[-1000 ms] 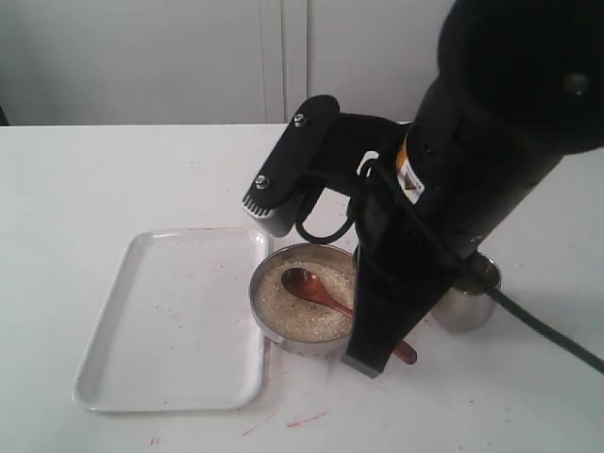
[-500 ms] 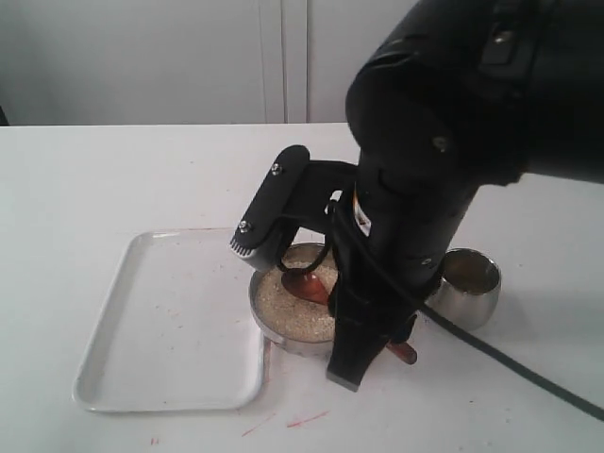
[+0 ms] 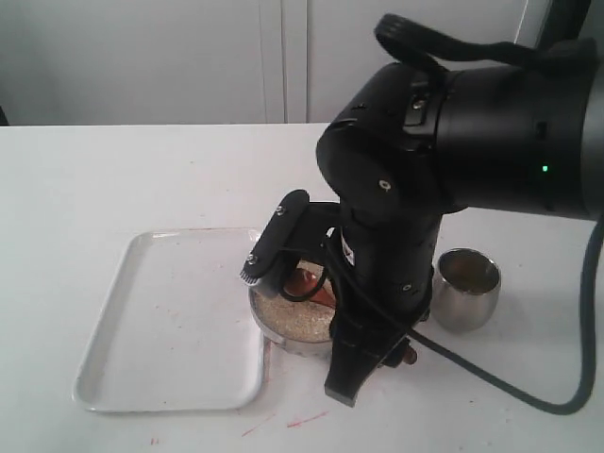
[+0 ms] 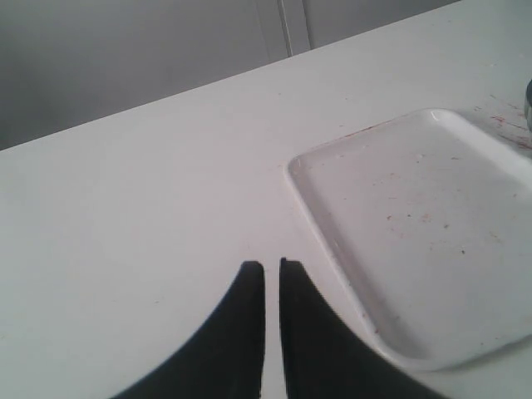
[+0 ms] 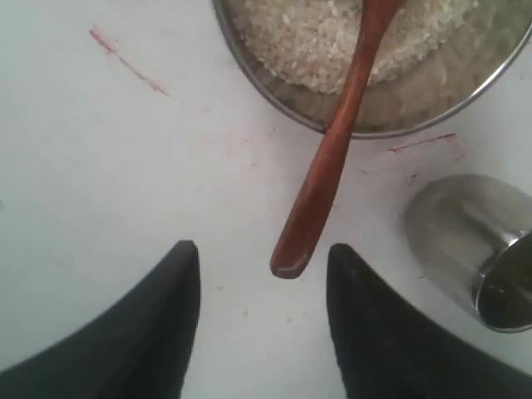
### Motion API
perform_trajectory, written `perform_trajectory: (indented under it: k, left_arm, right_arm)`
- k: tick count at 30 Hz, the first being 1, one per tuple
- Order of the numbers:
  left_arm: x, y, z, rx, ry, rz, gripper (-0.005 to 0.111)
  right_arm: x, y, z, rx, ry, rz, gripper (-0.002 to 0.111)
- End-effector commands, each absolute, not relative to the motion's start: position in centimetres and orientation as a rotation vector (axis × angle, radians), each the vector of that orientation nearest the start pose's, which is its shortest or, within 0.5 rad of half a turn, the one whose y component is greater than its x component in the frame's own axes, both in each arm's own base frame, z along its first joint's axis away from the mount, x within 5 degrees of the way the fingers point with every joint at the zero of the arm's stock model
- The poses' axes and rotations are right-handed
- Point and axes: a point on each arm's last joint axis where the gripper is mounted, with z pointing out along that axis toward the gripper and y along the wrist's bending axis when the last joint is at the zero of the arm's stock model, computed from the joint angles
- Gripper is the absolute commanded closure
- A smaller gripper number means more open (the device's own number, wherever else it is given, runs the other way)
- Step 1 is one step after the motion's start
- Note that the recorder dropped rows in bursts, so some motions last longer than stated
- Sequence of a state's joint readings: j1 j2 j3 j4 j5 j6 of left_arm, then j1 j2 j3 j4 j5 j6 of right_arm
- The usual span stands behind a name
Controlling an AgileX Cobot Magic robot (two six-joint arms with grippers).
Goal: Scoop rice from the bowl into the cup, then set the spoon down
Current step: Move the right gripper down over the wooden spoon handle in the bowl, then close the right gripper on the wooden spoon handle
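Observation:
The steel bowl [image 3: 267,328] holds rice [image 3: 288,316]. The wooden spoon [image 5: 332,150] lies with its round end in the rice [image 5: 316,41] and its handle over the bowl's rim [image 5: 258,79], slanting out above the table. My right gripper [image 5: 262,247] is open, and the handle's free end sits between its fingertips, nearer one finger and touching neither. In the exterior view the right gripper [image 3: 342,389] is down at the bowl's front. The cup [image 3: 467,293] stands upright to the right. My left gripper [image 4: 272,264] is shut on nothing over bare table.
A white tray [image 3: 170,321] lies left of the bowl, almost touching it, and the tray [image 4: 416,224] is beside the left gripper. Red marks streak the table [image 3: 283,420] in front. The bulky right arm hides much of the bowl and spoon.
The right arm has come down and leftward over the bowl's front, bringing its fingers round the spoon handle's end. Spoon, bowl and cup have stayed put.

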State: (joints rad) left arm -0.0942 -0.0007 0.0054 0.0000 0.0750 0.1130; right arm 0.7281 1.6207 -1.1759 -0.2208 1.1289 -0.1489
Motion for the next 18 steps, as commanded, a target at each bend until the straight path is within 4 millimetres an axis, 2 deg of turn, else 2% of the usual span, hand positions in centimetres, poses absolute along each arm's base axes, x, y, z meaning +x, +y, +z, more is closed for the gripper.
perform_trajectory:
  k: [1,9,18]
  left_arm:
    - [5.6,-0.5,20.6,0.160,1.552,0.016,0.092]
    - [5.6,-0.5,20.6,0.160,1.552,0.016,0.092]
    - [5.6,-0.5,20.6,0.160,1.552,0.016,0.092]
  right_arm:
    - [24.7,17.9,24.1,-1.343,2.671,-0.250,0.062]
    - [25.1,17.9,24.0,-1.343,2.651,-0.239,0.062]
    - [25.5,18.2,22.6,-1.377,2.685,-0.258,0.062]
